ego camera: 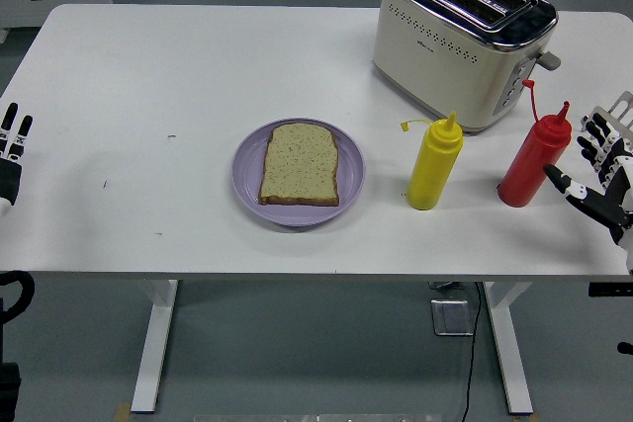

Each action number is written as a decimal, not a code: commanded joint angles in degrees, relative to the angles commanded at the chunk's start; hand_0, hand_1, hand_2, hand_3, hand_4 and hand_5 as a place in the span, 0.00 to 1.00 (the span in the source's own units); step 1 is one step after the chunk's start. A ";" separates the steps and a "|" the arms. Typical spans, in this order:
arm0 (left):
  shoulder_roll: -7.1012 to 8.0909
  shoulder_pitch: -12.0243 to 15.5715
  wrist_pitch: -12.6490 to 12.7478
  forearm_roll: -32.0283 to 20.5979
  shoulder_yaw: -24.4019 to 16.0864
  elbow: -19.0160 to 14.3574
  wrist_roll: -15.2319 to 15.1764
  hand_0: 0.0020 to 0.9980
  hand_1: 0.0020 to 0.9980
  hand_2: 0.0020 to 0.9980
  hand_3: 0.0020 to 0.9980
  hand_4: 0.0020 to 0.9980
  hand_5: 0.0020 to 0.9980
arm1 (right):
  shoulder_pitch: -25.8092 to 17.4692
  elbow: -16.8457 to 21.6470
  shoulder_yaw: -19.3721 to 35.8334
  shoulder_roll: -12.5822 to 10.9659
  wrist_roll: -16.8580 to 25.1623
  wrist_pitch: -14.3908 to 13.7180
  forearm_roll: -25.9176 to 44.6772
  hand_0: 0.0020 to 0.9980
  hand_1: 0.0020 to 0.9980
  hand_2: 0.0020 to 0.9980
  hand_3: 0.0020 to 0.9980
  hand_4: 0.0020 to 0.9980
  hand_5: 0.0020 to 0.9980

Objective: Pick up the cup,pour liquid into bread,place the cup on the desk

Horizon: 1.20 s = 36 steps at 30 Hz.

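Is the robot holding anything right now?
No. The right robot hand is open beside the red bottle, not gripping it; the left robot hand rests empty.

Left hand [12,150] is cropped at the frame's edge, right hand [605,173] too; print on the toaster [461,39] is too small to read.

We see our right hand [600,170] at the right edge of the view, reaching in above the table top. Its black-and-white fingers [594,135] are spread apart, the thumb pointing inward to the left, and the hand grasps nothing. Our left hand [10,150] rests at the far left edge, only partly in view, its fingers pointing up and away from us, relaxed, holding nothing.
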 joint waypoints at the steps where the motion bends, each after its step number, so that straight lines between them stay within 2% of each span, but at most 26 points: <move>1: 0.00 0.00 -0.01 0.00 0.00 0.00 0.00 0.81 0.79 0.81 0.74 0.62 1.00 | 0.13 -0.13 -0.06 0.10 0.01 -0.05 0.05 0.99 0.94 1.00 1.00 0.96 0.33; 14: 0.00 0.06 0.02 0.01 -0.14 0.07 -0.01 0.81 0.79 0.81 0.74 0.62 1.00 | 4.75 -3.66 -3.81 3.35 0.16 -0.57 0.86 0.99 0.93 1.00 1.00 0.96 0.32; 24: 0.00 0.09 0.01 0.04 -0.01 0.14 0.02 0.81 0.79 0.81 0.74 0.62 1.00 | 8.11 -7.06 -6.50 5.56 0.46 -4.61 2.30 0.95 0.91 0.97 1.00 0.95 0.31; 25: 0.00 0.09 0.01 0.04 0.00 0.14 0.02 0.81 0.79 0.81 0.74 0.62 1.00 | 8.21 -7.15 -6.53 5.66 0.48 -4.82 2.40 0.89 0.84 0.88 0.92 0.94 0.30; 30: 0.00 0.18 0.05 0.04 0.04 0.15 0.02 0.81 0.79 0.81 0.74 0.62 1.00 | 9.57 -7.87 -6.83 6.34 0.04 -5.87 6.92 0.89 0.84 0.88 0.92 0.94 0.30; 31: 0.00 0.18 0.06 0.03 0.07 0.15 0.01 0.81 0.79 0.81 0.74 0.62 1.00 | 9.84 -7.97 -7.04 6.42 0.05 -5.89 7.83 0.85 0.78 0.77 0.83 0.92 0.27; 36: 0.00 0.24 0.07 0.02 0.17 0.21 0.01 0.81 0.79 0.81 0.74 0.62 1.00 | 10.60 -8.38 -7.42 7.01 -0.57 -5.89 11.04 0.85 0.78 0.77 0.83 0.92 0.27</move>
